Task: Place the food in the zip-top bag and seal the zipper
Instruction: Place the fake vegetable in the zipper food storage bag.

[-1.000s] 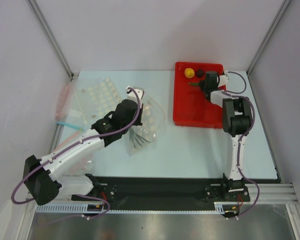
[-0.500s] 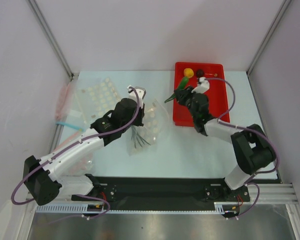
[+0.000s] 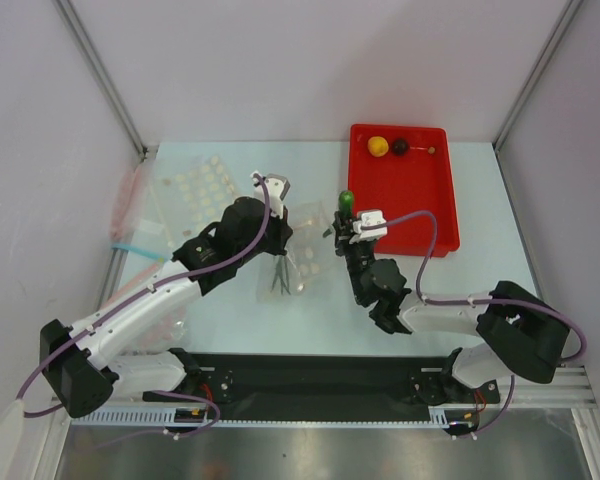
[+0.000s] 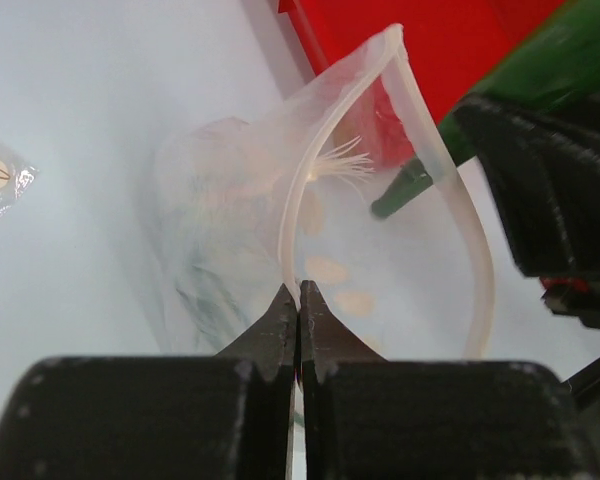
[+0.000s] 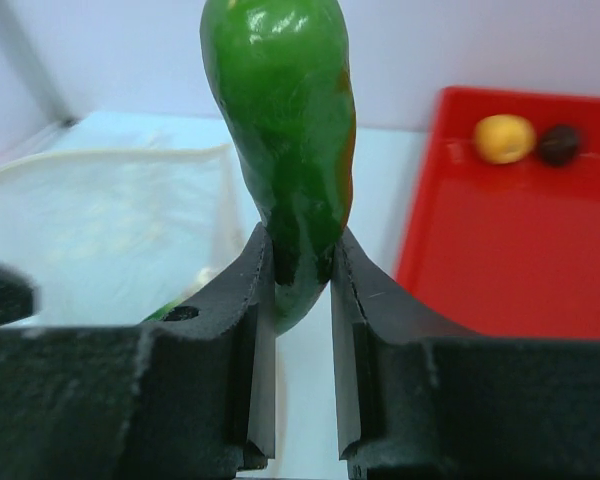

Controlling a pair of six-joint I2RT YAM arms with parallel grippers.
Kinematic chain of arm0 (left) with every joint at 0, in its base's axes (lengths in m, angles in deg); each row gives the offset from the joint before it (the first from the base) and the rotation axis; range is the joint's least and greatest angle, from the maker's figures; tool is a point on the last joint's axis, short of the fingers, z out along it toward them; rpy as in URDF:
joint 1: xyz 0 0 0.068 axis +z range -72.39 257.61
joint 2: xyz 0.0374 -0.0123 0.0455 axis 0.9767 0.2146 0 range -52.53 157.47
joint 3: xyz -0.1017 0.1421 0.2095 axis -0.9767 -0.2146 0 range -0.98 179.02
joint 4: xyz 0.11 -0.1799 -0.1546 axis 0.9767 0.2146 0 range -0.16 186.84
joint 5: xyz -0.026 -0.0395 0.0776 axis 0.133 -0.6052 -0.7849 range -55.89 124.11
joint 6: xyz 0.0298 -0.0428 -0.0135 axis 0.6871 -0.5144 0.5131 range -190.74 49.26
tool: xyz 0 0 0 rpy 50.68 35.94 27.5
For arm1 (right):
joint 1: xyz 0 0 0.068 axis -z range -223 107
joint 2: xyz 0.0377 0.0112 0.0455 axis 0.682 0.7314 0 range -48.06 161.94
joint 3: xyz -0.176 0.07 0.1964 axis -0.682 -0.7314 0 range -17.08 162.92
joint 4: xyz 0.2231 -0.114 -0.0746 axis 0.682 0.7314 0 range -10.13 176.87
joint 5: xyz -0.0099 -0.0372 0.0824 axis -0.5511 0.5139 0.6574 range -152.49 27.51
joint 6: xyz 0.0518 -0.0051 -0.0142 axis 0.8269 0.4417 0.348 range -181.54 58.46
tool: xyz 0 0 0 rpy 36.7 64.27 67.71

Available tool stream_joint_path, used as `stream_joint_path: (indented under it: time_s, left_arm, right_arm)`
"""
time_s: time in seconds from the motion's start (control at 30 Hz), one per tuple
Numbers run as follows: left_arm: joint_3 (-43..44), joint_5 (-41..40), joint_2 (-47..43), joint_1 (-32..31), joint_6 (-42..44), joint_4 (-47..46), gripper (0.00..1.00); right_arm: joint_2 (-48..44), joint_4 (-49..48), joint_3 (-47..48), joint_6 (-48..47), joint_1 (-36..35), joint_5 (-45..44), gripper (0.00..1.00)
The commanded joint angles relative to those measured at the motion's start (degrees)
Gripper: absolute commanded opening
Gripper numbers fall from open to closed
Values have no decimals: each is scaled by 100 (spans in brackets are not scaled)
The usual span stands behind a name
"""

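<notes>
My left gripper (image 3: 282, 238) (image 4: 298, 292) is shut on the rim of the dotted zip-top bag (image 3: 302, 258) (image 4: 240, 210) and holds its mouth open in a loop. The zipper (image 4: 315, 150) shows as a pale strip round that mouth. Thin green stalks (image 3: 280, 280) lie inside the bag. My right gripper (image 3: 346, 222) (image 5: 302, 255) is shut on the green chili (image 3: 346, 200) (image 5: 280, 120), upright just right of the bag mouth. The yellow ball (image 3: 377, 146) (image 5: 504, 138) and the dark maroon ball (image 3: 401, 146) (image 5: 559, 144) sit at the far end of the red tray (image 3: 420, 215).
A second, flatter dotted bag (image 3: 195, 188) lies at the back left. Plain clear bags with a pink strip (image 3: 130, 200) and a blue strip (image 3: 130, 247) lie by the left wall. The tray's near left corner is close to my right wrist.
My right arm has swung from the tray to the left and nearer, carrying the chili to beside the bag mouth. My left gripper has kept its hold on the rim.
</notes>
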Motion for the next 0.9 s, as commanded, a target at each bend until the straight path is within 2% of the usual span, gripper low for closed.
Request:
stream_joint_path:
  time_s: [0.0,0.1,0.4,0.6,0.73,0.87]
  left_arm:
    - [86,40,-47,35,-102,-87,0]
    - [86,-4,-47,35,-102,-78,0]
    - [165,40,111,35,-93,-96,0]
    - [165,57,103,35,-85,-113,0]
    - [165,136,50,35,-93,-96,0]
    - [147,320,15,35,-120,-96,0]
  right_arm:
    - [12,-1721,-283,-1325,-26,-1491,0]
    - [-233,-2215,-608,-1573,-96,-1650,0]
    - [-1375,-2189,-1163,-1969,-457,-1466,0]
    - [-1974,-987,-1155,-1241,-721,-527,0]
    - [-1887,-756,-1032,-985,-721,54,0]
    - [-1230,-695,-733,-818,-721,502,0]
